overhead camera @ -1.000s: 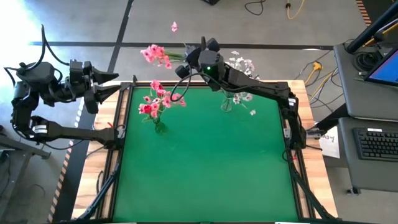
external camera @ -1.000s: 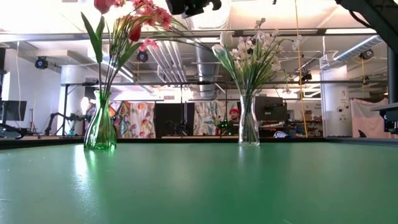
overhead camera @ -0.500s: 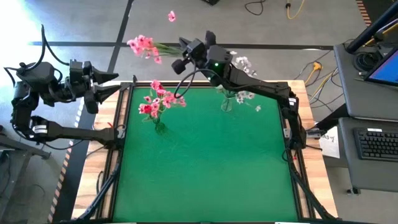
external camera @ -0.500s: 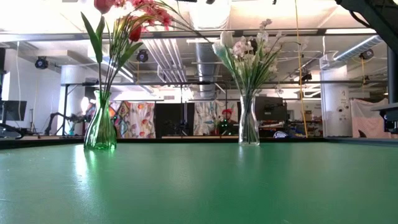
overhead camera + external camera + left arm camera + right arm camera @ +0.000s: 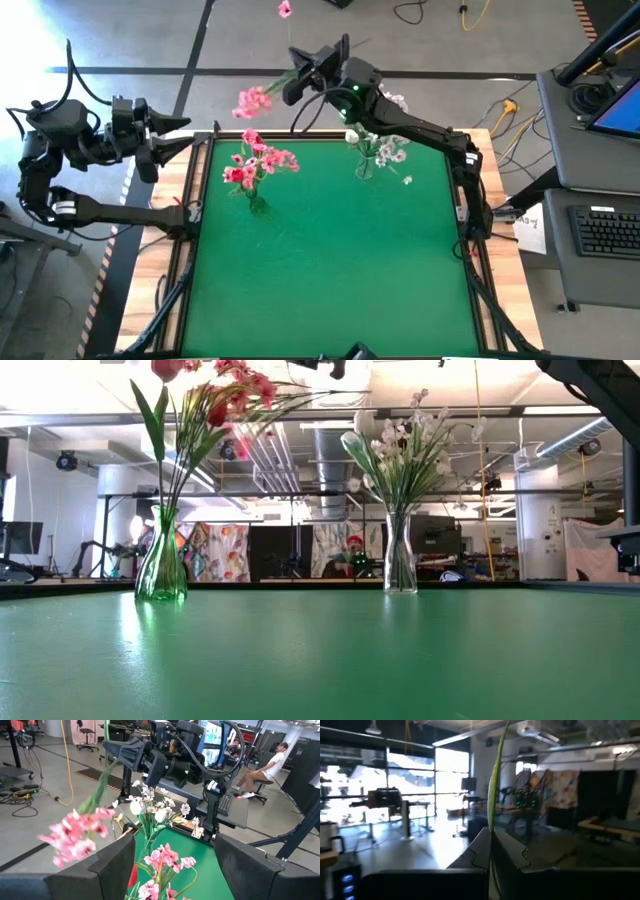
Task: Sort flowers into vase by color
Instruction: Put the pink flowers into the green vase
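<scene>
The right hand [image 5: 117,755], closed on a green stem, carries a pink blossom cluster [image 5: 75,837] that hangs blurred below it. Beneath that hand stand white flowers [image 5: 150,810]; nearer are pink flowers [image 5: 165,860] over the green desk [image 5: 200,865]. A seated person [image 5: 260,767] shows far behind.

Grey concrete floor [image 5: 150,40] with dark tape lines and loose yellow and black cables [image 5: 440,12]. Side desk [image 5: 590,150] with keyboard [image 5: 605,232] and laptop (right of the table). Beyond: exposed ceiling ducts [image 5: 330,455], bright overhead lights, floral curtains [image 5: 225,550], big windows [image 5: 405,775], white pillar [image 5: 545,520]. A person sits on an office chair [image 5: 262,772].
</scene>
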Robot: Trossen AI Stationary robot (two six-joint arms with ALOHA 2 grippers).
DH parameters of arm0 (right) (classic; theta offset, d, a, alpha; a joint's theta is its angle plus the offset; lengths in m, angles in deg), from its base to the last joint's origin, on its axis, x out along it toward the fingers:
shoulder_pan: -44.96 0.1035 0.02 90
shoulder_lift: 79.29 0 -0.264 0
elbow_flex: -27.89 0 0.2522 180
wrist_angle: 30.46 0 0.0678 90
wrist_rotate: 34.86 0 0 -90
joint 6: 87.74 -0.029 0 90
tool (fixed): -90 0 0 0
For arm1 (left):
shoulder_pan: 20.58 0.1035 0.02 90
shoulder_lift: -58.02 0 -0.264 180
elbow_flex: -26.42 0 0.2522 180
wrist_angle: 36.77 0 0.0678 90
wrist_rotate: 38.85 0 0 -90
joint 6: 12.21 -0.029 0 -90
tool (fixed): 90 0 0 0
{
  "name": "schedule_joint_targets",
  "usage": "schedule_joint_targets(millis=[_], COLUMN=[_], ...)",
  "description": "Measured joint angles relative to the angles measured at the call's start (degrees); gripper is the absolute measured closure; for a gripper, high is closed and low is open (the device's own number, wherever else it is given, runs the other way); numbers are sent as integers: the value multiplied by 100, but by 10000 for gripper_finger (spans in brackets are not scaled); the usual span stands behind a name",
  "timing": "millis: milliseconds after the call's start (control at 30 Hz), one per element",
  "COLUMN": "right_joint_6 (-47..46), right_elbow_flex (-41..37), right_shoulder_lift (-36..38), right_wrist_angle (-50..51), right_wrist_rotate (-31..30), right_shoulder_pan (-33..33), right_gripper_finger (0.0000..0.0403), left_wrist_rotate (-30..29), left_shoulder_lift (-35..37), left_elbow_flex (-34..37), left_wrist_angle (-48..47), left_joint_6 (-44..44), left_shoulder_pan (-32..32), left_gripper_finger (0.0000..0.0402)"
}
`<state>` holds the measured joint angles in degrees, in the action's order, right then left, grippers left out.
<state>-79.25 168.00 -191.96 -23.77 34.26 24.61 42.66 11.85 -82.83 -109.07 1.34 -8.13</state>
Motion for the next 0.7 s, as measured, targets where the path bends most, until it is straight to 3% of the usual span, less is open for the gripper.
schedule_joint_targets(millis=[467, 700], right_joint_6=[-259, -538], right_elbow_flex=[79, 493], right_shoulder_lift=[29, 128], right_wrist_angle=[717, 890], right_wrist_rotate=[199, 553], right_shoulder_pan=[17, 34], right_gripper_finger=[394, 394], left_wrist_rotate=[-2, -4], left_shoulder_lift=[-2, 9], left_elbow_flex=[24, 555], left_wrist_angle=[1, 358], left_joint_6=[-118, -365], left_shoulder_pan=[2, 1], left_gripper_finger=[142, 142])
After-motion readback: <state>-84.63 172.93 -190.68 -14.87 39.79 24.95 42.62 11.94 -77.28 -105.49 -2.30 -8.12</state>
